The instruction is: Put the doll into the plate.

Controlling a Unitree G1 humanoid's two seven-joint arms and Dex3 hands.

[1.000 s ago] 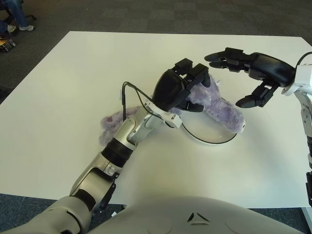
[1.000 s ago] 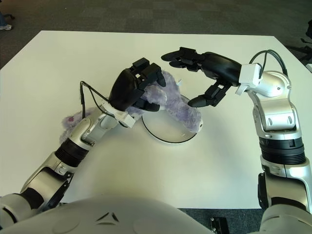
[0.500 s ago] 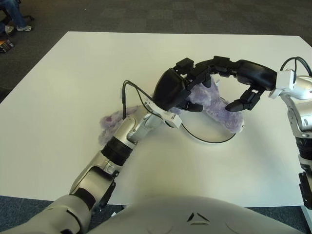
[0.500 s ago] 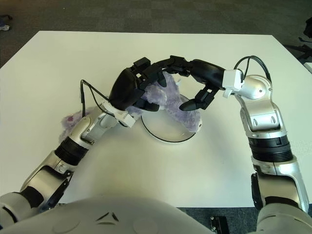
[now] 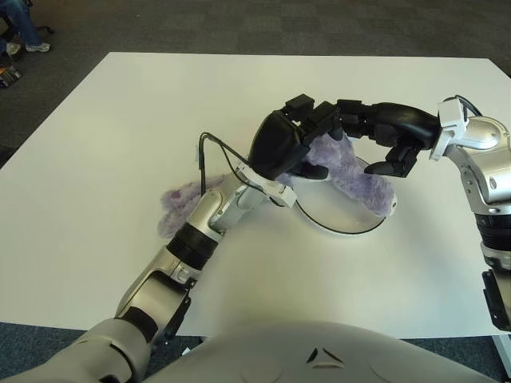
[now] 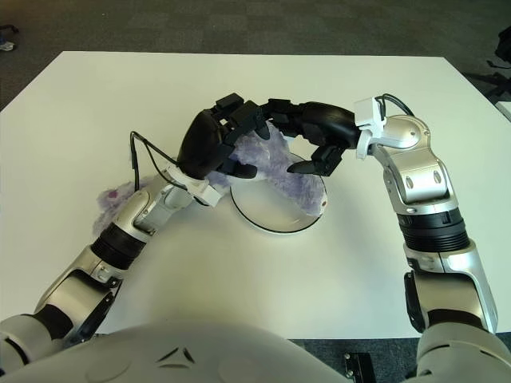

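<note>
Table (image 5: pixel 104 159): 1, white, bearing all items.

Plate (image 5: pixel 343 227): 1, white with dark rim, near table centre.

Doll (image 5: pixel 355 179): 1, purple plush. Its right part lies across the plate's far rim; its other end (image 5: pixel 177 206) shows on the table behind the left forearm, outside the plate.

Left hand (image 5: pixel 291 148): 1, fingers curled over the doll's middle, gripping it above the plate's left edge.

Right hand (image 5: pixel 383 140): 1, 1 second ago open and well apart to the right; now closed in, fingers arched around the doll just beside the left hand, contact uncertain.

Judgement: a 2-handed gather has begun; placement incomplete.
</note>
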